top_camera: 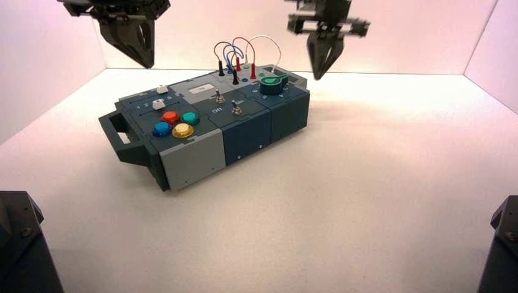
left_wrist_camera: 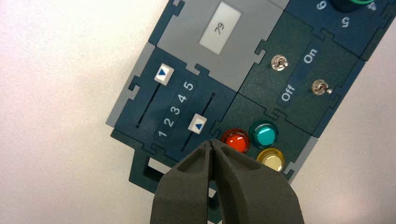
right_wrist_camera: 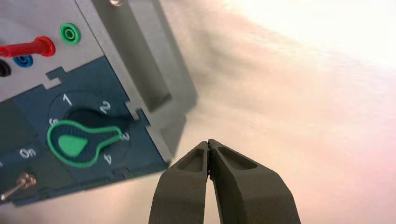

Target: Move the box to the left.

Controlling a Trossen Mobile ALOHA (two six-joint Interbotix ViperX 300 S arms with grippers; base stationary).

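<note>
The box (top_camera: 201, 149) is a flat dark-teal and grey panel, lying turned on the white table left of centre, its handle (top_camera: 116, 131) at its left end. It bears four round buttons (top_camera: 175, 123), a green knob (top_camera: 273, 83), two toggle switches (top_camera: 227, 102) and looping wires (top_camera: 244, 52). My left gripper (top_camera: 142, 61) hangs shut and empty above the box's left end; in the left wrist view its tips (left_wrist_camera: 212, 143) sit over the sliders (left_wrist_camera: 197, 126) and red button (left_wrist_camera: 236, 141). My right gripper (top_camera: 319, 74) hangs shut and empty just past the box's right end, beside the knob (right_wrist_camera: 81, 140).
White walls close the table at the back and both sides. Bare table lies left of the box's handle and across the front and right. Dark arm bases (top_camera: 21, 244) stand at the front corners.
</note>
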